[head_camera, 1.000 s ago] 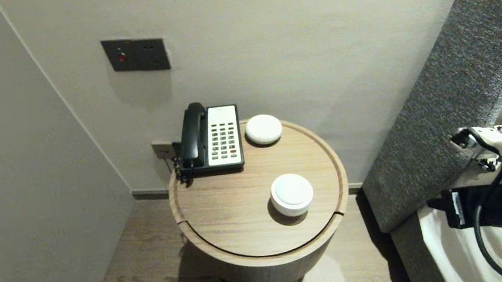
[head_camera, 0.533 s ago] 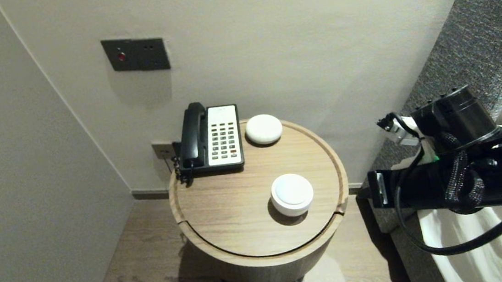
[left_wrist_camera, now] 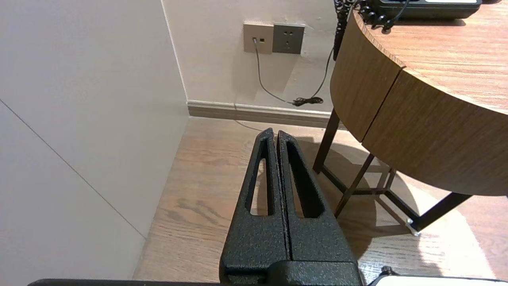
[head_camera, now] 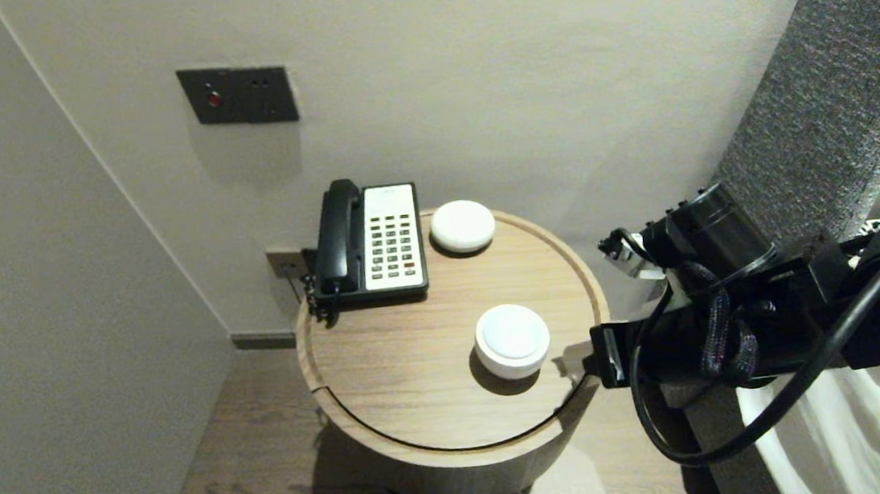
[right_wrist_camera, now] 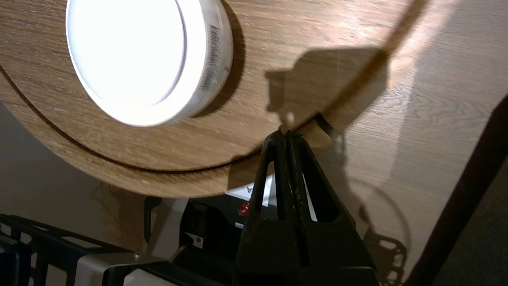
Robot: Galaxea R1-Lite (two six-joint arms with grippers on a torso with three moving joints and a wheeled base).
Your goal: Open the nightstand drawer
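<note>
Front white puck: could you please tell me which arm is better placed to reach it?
Likely right: the right hand, shut, is at the table rim beside the front white puck; the left hand, shut, sits low over the floor.

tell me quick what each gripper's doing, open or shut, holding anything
Left gripper: shut, empty, low beside the table.
Right gripper: shut, empty, at the table's rim near the white disc.

Beige walls [head_camera: 512, 70], wood floor [head_camera: 252, 475], grey headboard [head_camera: 837, 96]
</note>
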